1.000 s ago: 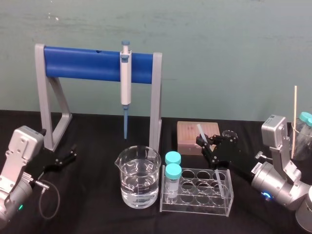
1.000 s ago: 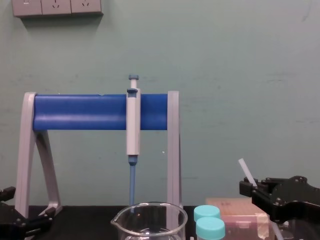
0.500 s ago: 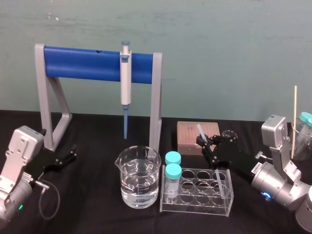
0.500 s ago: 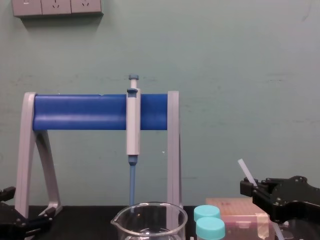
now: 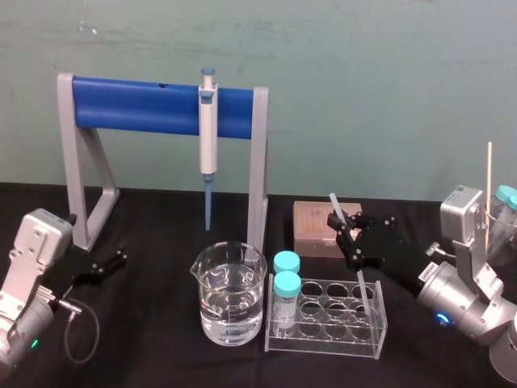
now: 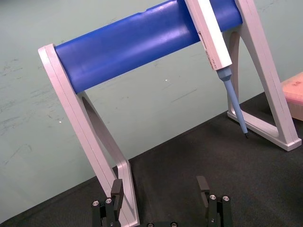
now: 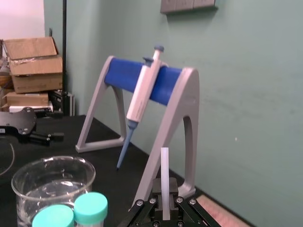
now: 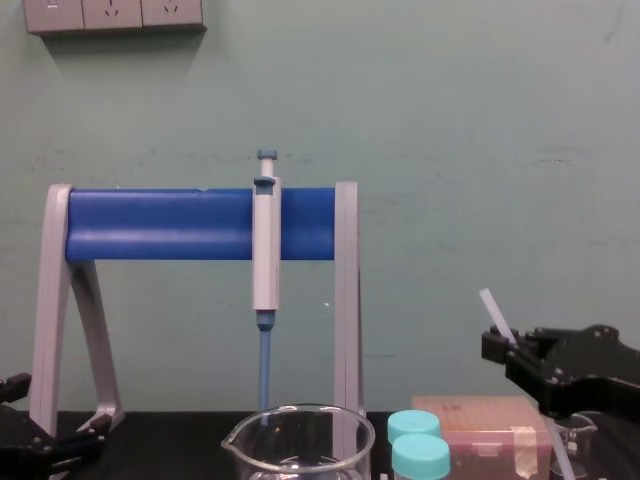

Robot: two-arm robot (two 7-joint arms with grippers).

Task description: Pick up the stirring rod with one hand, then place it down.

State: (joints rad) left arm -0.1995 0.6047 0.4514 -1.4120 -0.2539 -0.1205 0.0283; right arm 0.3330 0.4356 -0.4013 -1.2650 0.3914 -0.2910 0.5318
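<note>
A black tabletop (image 5: 161, 356) is lying before a pale green wall, and the right gripper (image 5: 348, 234) is hanging above its right half, reaching in from the right. Its fingers are pinching together on the stirring rod (image 5: 360, 277) near the rod's upper third. The rod is leaning, its top end sticking up past the fingers and tilting to the gripper's left, and its lower length is running down and to the right. That lower end is showing through the clear test tube rack (image 5: 327, 323) just below and in front of the gripper; whether it is sitting inside a hole cannot be told. In the right wrist view the rod (image 7: 164, 182) is rising straight out of the closed fingers.

Just behind the gripper a pinkish box (image 5: 317, 222) is resting. To its left two teal-capped vials (image 5: 284, 284) are standing in the rack, and beyond them a glass beaker (image 5: 229, 295) is holding water. Farther left and behind, a pipette (image 5: 208, 133) is hanging from a blue-barred stand (image 5: 137, 105).

The left gripper (image 5: 109, 263) is idling far to the left, its fingers spread apart and holding nothing.
</note>
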